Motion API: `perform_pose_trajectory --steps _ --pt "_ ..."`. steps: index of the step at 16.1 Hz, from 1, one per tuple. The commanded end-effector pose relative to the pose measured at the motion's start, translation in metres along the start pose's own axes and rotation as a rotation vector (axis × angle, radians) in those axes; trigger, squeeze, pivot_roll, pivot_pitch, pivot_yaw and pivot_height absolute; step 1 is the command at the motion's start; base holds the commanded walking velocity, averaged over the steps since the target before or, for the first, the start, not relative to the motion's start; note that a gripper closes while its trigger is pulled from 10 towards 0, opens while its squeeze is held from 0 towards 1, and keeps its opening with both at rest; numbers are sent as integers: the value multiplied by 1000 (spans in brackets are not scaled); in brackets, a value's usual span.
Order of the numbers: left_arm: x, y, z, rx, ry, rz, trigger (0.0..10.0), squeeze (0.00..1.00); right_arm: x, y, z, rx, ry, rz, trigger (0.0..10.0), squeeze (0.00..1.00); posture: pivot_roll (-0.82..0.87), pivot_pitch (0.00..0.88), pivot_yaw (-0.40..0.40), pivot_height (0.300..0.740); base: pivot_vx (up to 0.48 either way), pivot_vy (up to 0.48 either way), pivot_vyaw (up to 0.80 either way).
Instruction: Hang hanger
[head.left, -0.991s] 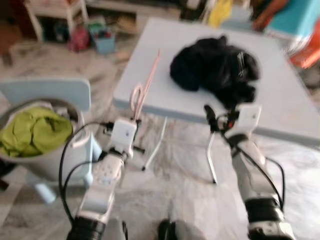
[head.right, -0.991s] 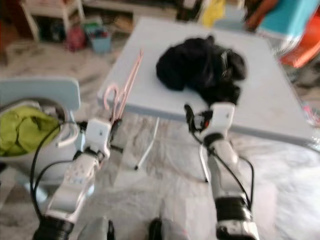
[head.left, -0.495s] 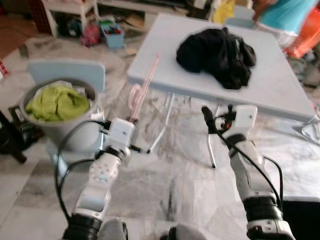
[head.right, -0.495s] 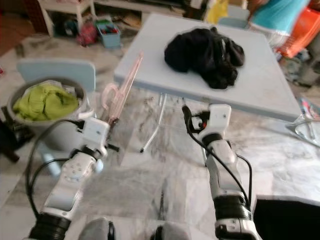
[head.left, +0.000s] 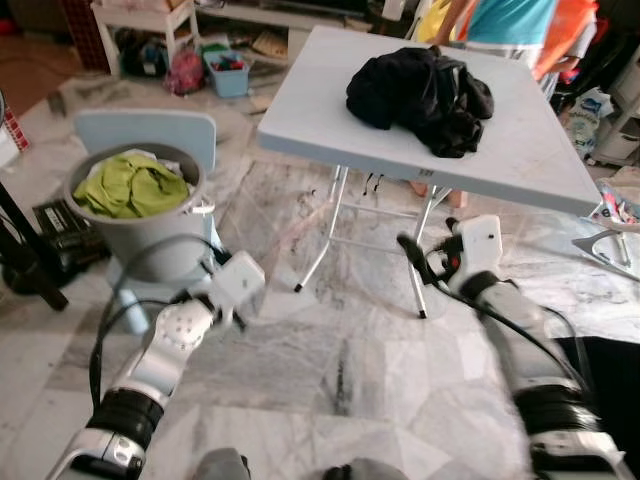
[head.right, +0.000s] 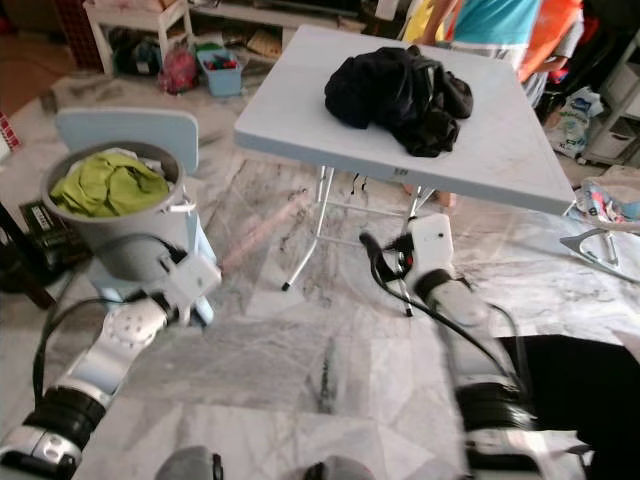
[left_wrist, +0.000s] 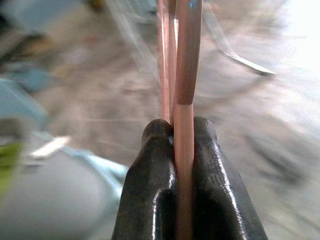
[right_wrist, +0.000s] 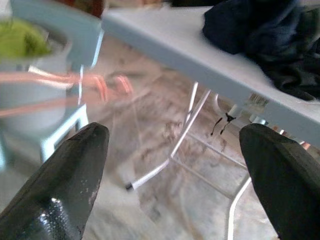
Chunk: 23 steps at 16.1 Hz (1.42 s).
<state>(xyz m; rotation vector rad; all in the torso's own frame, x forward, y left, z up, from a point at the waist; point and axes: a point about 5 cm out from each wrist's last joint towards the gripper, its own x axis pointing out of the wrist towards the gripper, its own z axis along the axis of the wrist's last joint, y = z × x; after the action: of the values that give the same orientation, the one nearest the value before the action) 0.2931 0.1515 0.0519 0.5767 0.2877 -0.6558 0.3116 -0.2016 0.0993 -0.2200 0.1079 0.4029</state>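
While left fingers (left_wrist: 184, 165) clamp the pink hanger (left_wrist: 181, 55) between them, right fingers (right_wrist: 172, 175) spread apart.

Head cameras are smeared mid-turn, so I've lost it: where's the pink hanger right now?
The pink hanger is clamped between the left gripper's fingers, on the robot's left, sticking out over the marble floor between the grey bucket and the folding table.

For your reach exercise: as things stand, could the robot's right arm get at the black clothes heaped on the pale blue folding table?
Probably yes. The right tool is open and empty, just before the table's near edge, and nothing stands between it and the black clothes.
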Motion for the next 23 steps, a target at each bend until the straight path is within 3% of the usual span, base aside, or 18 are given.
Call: perform_pose_trajectory --steps 1,3,4,5,7,8,9,10,17,18,19,20,23 --pt "2 -10 5 -6 -36 -147 10000 0 -4 -4 0 -139 34 124 10000 0 -33 36 -90 740 0 0 0" --pt "-2 -23 2 -2 -53 -340 10000 0 -16 -15 0 -299 94 313 10000 0 -33 36 -90 740 0 0 0" --pt "-3 -28 3 4 -60 -393 10000 0 -22 -18 1 -376 109 393 10000 541 -33 36 -90 740 0 0 0" --pt "-2 -36 5 4 -68 -461 10000 0 -25 -20 -2 -430 159 466 10000 1000 -42 39 -91 740 0 0 0" --pt "-2 -45 8 1 -83 -548 10000 0 -32 -23 -11 -547 255 573 10000 1000 -42 39 -91 740 0 0 0" --pt "-2 -47 10 5 -93 -575 10000 0 -36 -24 -15 -552 297 622 10000 1000 -42 39 -91 740 0 0 0" --pt "-2 -51 12 13 -104 -614 10000 0 -48 -22 -23 -517 371 739 10000 561 -42 39 -91 740 0 0 0" --pt "-3 -51 13 18 -109 -627 10000 0 -52 -20 -25 -507 388 783 10000 0 -42 39 -91 740 0 0 0" --pt "7 -66 26 19 -162 -671 10000 0 -48 -6 -20 -487 332 888 10000 0 -52 30 -94 740 0 0 0" --pt "8 -68 26 25 -160 -678 10000 0 -47 -3 -19 -483 328 903 6667 0 -53 27 -97 740 0 0 0" --pt "10 -71 26 34 -158 -685 10000 0 -46 0 -19 -487 327 928 2549 0 -53 25 -99 740 0 0 0" --pt "10 -73 26 44 -155 -697 10000 0 -46 3 -18 -492 327 960 0 0 -53 25 -99 740 0 0 0" --pt "13 -77 28 55 -157 -709 10000 0 -45 6 -17 -538 337 1005 0 0 -54 20 -101 740 0 0 0"
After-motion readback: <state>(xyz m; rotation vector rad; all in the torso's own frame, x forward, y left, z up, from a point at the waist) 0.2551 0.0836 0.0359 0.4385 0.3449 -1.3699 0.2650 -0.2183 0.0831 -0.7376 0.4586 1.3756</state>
